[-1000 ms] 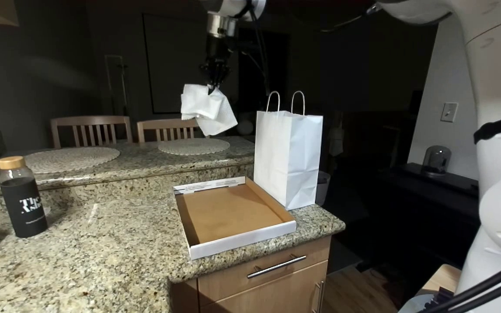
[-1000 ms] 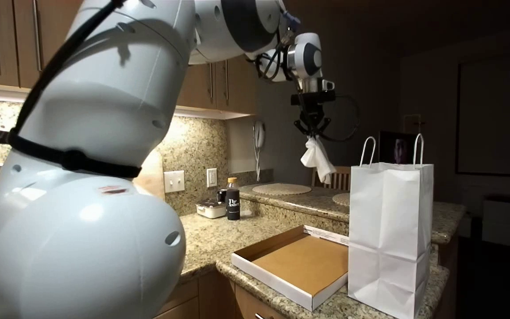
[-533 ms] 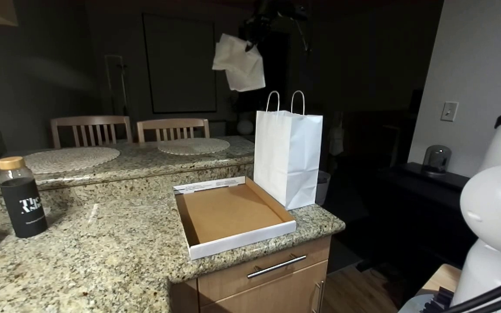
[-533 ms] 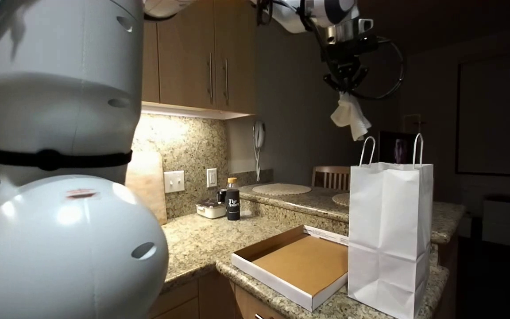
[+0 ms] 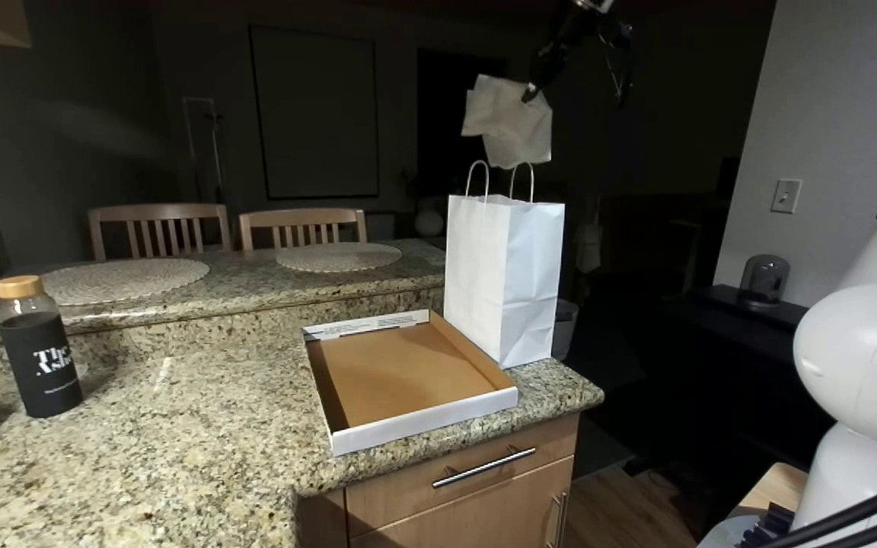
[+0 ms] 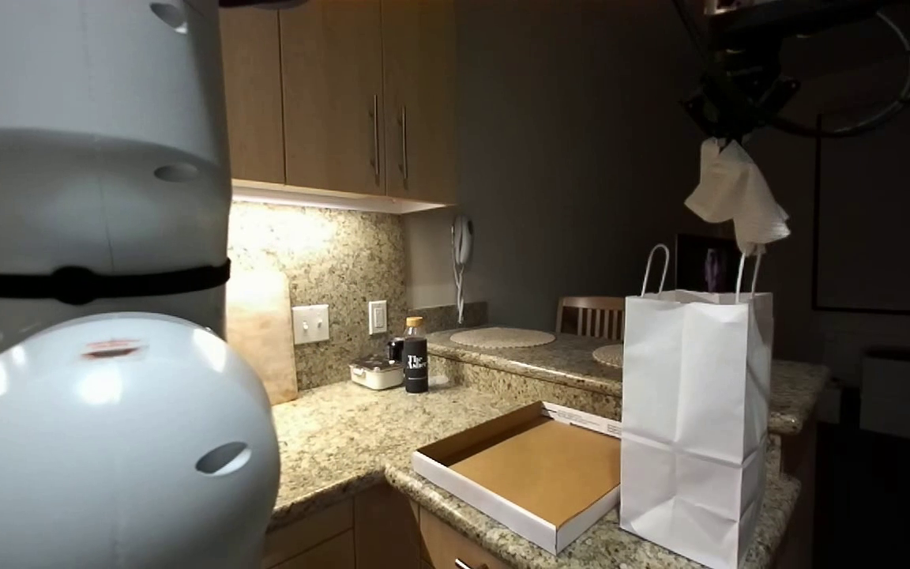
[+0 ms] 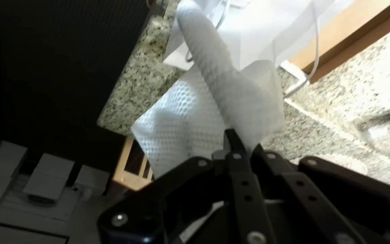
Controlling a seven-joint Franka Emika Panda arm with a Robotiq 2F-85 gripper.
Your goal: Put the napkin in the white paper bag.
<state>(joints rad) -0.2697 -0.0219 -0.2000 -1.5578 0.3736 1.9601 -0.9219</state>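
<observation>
The white napkin (image 5: pixel 511 125) hangs crumpled from my gripper (image 5: pixel 528 93), above the bag. My gripper (image 6: pixel 727 141) is shut on the napkin (image 6: pixel 737 194); its lower end overlaps a bag handle in an exterior view, and I cannot tell if they touch. The white paper bag (image 5: pixel 484 281) stands upright with both handles up; it also shows in an exterior view (image 6: pixel 684 419). In the wrist view, the fingertips (image 7: pixel 234 140) pinch the napkin (image 7: pixel 185 125), which partly covers the bag (image 7: pixel 259 37) below and beyond. The inside of the bag shows only in part.
A shallow cardboard box (image 5: pixel 408 373) lies beside the bag on the granite counter (image 5: pixel 180 449). A black bottle (image 5: pixel 39 358) and a lunch box (image 6: pixel 376 371) stand farther off. A raised ledge with round placemats (image 5: pixel 339 256) runs behind. The bag stands near the counter's end.
My gripper has risen and moved with the napkin from over the raised ledge to above the bag, dropping slightly in the last half second. The bag and box have not moved.
</observation>
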